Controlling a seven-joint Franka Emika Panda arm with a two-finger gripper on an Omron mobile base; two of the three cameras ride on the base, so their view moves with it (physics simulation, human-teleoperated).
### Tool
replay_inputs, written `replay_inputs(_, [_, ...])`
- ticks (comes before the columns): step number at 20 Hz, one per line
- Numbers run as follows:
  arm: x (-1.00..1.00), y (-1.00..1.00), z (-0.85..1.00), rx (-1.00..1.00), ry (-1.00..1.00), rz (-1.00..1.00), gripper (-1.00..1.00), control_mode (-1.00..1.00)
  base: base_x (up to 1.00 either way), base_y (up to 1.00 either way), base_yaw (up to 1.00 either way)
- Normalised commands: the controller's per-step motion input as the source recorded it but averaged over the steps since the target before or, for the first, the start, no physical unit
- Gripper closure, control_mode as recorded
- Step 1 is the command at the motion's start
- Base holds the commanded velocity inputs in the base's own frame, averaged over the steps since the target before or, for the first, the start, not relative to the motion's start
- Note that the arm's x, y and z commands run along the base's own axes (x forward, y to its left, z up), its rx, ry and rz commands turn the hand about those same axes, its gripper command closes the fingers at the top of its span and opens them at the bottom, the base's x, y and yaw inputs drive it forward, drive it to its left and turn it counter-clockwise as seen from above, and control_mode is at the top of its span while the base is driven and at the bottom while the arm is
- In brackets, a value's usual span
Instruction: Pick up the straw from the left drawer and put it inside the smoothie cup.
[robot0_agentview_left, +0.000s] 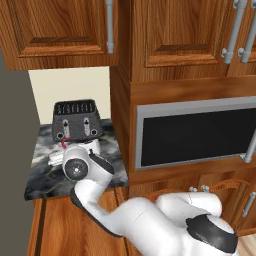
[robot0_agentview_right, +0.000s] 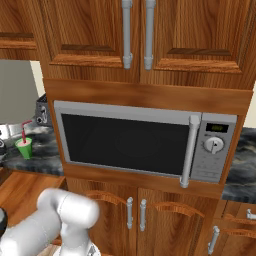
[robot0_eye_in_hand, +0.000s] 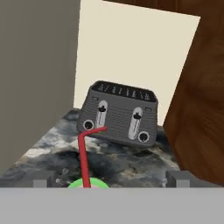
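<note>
Gripper hangs w/ jaws spread wide, holding nothing; its two fingertips show as small grey stubs at the bottom of the hand view, one each side of the smoothie cup. Straw stands in the cup between the tips, apart from both, shaft roughly upright, top bent over toward the toaster. In the right base view the green smoothie cup sits on the dark marble counter w/ the straw poking up out of it, so the placing looks done; what's left is the retreat.

To do that well: keep jaws fully apart & pull the hand straight back/up along the straw's line, no sideways drift, since either tip could clip the bent top & tip the light cup. Watch the tall wooden cabinet side just beside the hand, & the toaster behind the cup; little room for a swing. The arm's wrist is over the counter in front of the toaster in the left base view, so lift first, then turn. Can't tell how deep the straw sits.
</note>
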Motion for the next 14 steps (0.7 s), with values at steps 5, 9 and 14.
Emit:
replay_inputs(5, [-0.98, -0.54, 0.94, 0.14, 0.01, -0.13, -1.0, -1.0, 0.0, 0.0, 0.0])
replay_inputs(9, [-0.95, -0.96, 0.64, 0.26, 0.0, -0.03, -1.0, -1.0, 0.0, 0.0, 0.0])
replay_inputs(14, [-1.0, -1.0, 0.23, 0.36, 0.0, -0.08, -1.0, -1.0, 0.0, 0.0, 0.0])
